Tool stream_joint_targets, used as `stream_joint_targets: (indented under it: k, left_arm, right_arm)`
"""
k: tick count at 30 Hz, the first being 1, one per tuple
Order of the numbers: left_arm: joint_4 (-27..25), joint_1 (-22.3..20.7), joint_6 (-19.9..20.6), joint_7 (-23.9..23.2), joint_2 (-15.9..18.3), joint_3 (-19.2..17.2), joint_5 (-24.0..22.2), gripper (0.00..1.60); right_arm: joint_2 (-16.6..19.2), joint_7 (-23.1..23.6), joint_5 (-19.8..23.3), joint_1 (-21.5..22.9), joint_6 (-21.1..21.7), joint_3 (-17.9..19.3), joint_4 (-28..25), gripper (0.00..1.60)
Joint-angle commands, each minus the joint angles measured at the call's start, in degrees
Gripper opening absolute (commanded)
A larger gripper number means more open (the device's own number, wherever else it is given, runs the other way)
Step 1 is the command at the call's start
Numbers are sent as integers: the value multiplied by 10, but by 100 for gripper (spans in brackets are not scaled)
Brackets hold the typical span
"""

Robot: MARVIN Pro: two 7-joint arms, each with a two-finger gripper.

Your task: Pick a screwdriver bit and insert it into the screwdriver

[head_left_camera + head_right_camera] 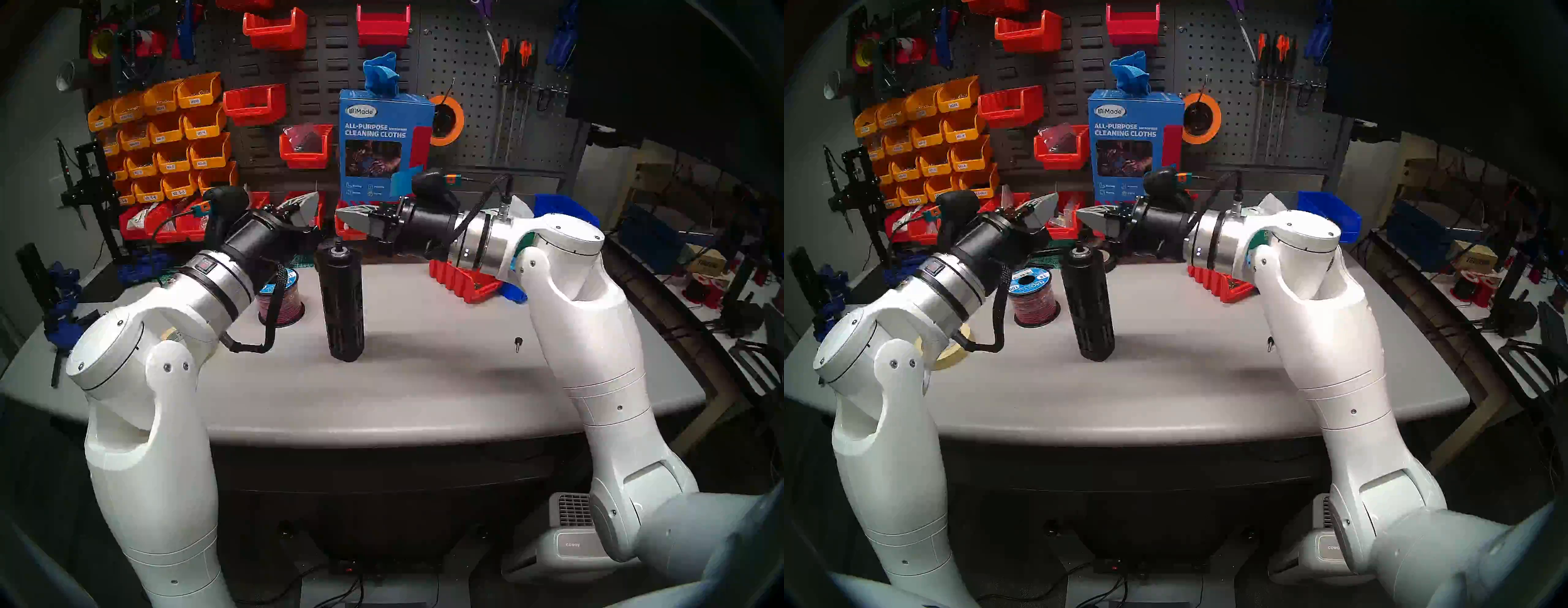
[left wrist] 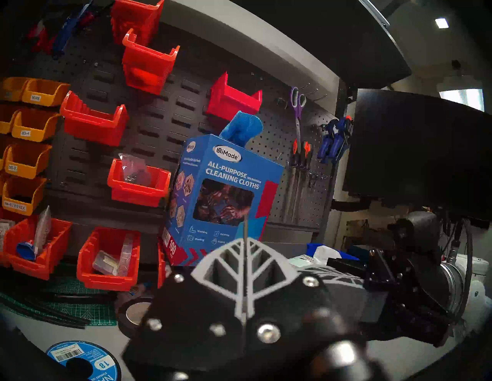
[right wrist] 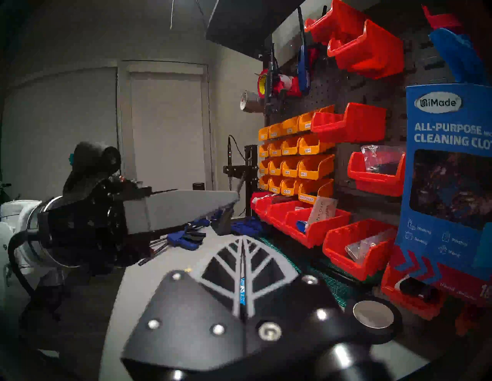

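Observation:
The screwdriver (image 1: 339,301), a matte black cylinder with side slots and a silver ring on top, stands upright mid-table (image 1: 424,390); it also shows in the head right view (image 1: 1087,301). My left gripper (image 1: 313,204) hovers above and behind its top, to the left. It is shut on a thin silver bit (image 2: 246,226) that sticks out past the fingertips (image 2: 255,247). My right gripper (image 1: 340,215) is shut and seems empty, level with the left one, just right of the screwdriver's top. A small black-headed piece (image 1: 518,343) lies on the table near my right arm.
A spool of wire (image 1: 282,297) stands left of the screwdriver under my left wrist. A masking tape roll (image 1: 949,352) lies further left. A red tray (image 1: 462,280) sits under my right wrist. A blue cloth box (image 1: 382,144), a black tape roll (image 3: 372,315) and bins line the back.

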Motion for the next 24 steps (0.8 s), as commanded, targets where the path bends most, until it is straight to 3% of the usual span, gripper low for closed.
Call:
stream_joint_targets:
  k: [1,24]
  left_arm:
    - [-23,-4,9,-4,1,-3,-15,0]
    - [-23,8,31,-47,5,-32,-45,0]
  right_arm:
    - [-5,1,2,25,-6,8,-8,0]
    - [-19,15,-9,81,-12,-18,35,0]
